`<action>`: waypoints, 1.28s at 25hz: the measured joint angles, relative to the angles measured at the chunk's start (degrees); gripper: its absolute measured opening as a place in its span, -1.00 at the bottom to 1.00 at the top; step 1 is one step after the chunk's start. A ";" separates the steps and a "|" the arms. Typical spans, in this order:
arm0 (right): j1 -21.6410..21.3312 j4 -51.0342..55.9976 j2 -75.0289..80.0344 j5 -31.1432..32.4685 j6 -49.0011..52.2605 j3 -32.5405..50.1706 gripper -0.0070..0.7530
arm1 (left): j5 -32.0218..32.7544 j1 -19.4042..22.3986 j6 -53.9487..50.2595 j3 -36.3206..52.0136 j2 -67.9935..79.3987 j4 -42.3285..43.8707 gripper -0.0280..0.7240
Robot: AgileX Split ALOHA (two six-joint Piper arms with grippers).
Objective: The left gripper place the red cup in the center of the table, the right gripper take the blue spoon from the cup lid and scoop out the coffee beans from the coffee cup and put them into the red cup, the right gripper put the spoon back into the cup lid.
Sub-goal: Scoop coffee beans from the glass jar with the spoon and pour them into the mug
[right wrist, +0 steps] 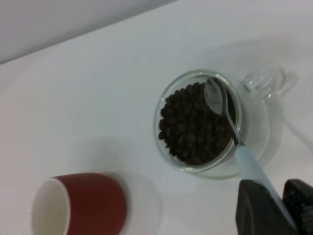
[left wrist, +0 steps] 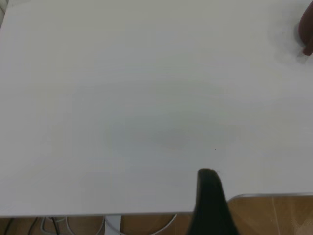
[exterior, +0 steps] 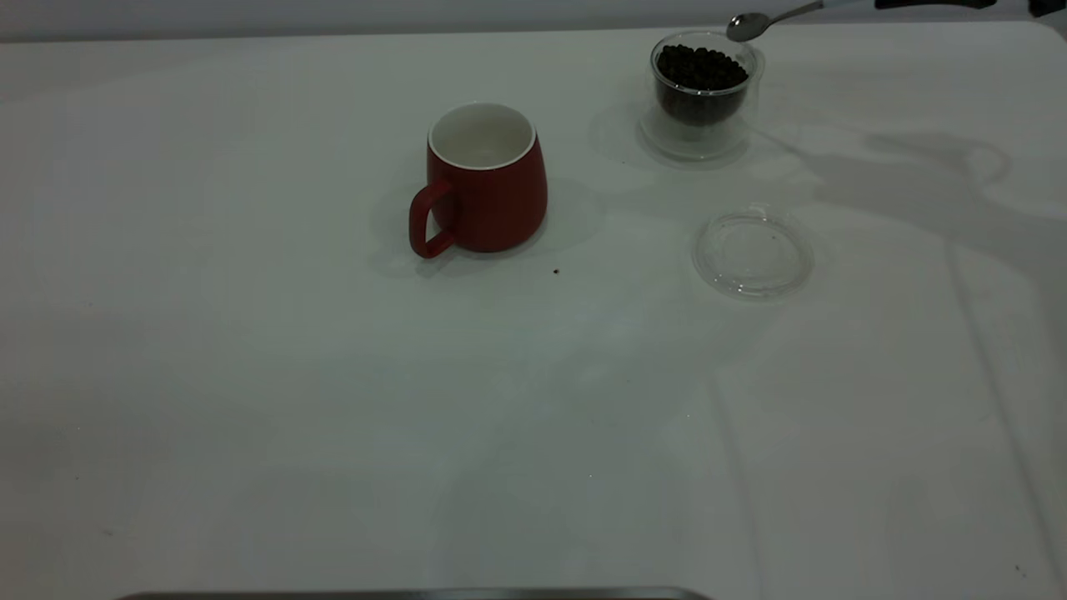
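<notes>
Black, my right gripper [right wrist: 274, 205] has its fingers [right wrist: 257, 208] closed on the pale-blue handle of the blue spoon [right wrist: 230, 117], which runs out from between them so that its shiny metal bowl hangs at the far end, over the rim of the coffee cup [exterior: 703, 96]. That clear glass cup sits just beyond my fingertips, filled with a heap of dark coffee beans [right wrist: 193, 122] directly under the spoon's bowl; the bowl looks bare of beans. Farther out from my grip, past the glass cup, the red cup [exterior: 483, 179] stands upright on the table [exterior: 250, 375], white inside showing, well apart from the glass cup. The cup lid [exterior: 753, 252] lies flat on the tabletop, near the glass cup, with nothing resting on it. My left gripper [left wrist: 210, 205] hangs over the table's edge, far from all of this; only one dark finger shows, so I cannot tell how it stands.
</notes>
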 joint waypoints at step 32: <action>3.95 -2.01 2.56 -3.08 4.10 -0.95 -0.68 | 0.00 0.00 -0.11 0.00 0.00 0.00 0.63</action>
